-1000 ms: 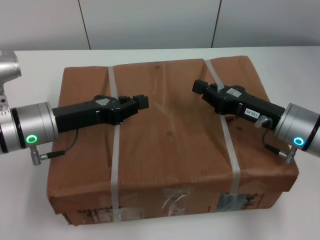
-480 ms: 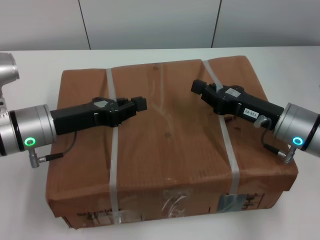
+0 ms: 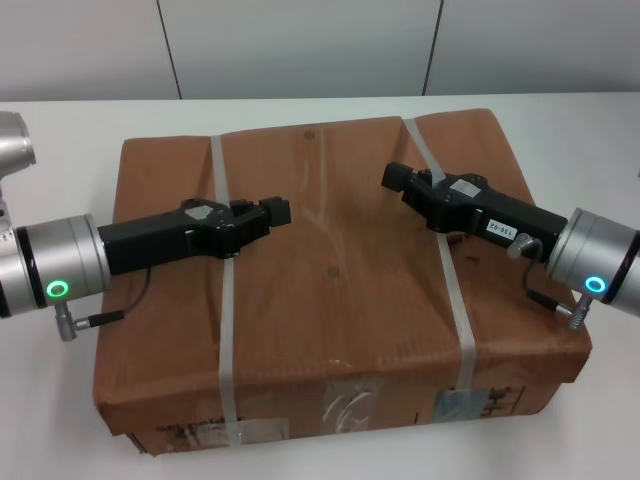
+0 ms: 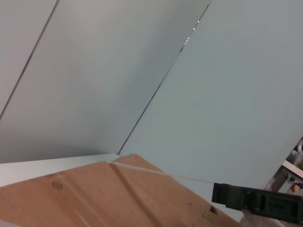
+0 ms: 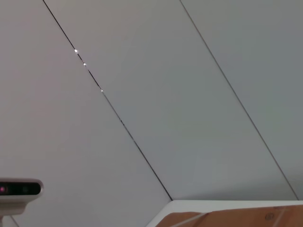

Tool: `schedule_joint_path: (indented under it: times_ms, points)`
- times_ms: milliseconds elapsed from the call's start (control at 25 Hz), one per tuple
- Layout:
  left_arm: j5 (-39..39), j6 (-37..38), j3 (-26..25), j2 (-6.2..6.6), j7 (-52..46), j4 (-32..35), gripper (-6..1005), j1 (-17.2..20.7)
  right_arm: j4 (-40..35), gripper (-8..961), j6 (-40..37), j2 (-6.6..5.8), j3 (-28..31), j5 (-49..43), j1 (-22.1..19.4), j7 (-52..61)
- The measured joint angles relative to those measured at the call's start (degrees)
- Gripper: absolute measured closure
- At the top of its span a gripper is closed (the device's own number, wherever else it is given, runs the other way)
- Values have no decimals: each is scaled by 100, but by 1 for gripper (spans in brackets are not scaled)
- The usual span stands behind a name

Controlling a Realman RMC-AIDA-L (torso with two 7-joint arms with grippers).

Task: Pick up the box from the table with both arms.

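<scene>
Just above white table [image 3: 90, 120], wide flat brown cardboard box [image 3: 340, 290] w/ 2 whitish straps; pincer states can't tell.

The box [image 3: 340, 290] hung just above the table [image 3: 60, 130], its labelled side nearest the robot. Over the box's top, the left gripper [image 3: 277, 211] lay by the left strap [image 3: 225, 300] and the right gripper [image 3: 396, 177] by the right strap [image 3: 455, 290], well apart.

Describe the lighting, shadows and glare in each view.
Head view: soft even light, only a thin shadow under the box on the table; no glare. Left wrist view: the right gripper is dark against the pale wall. Right wrist view: small glints along a wall seam.
</scene>
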Motion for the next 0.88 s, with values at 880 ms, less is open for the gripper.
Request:
schedule_joint_path:
  times_ms: [880]
  points:
    - [-149, 139, 0, 7, 28, 1, 885, 37, -22, 899, 0, 0, -10, 29, -8, 0]
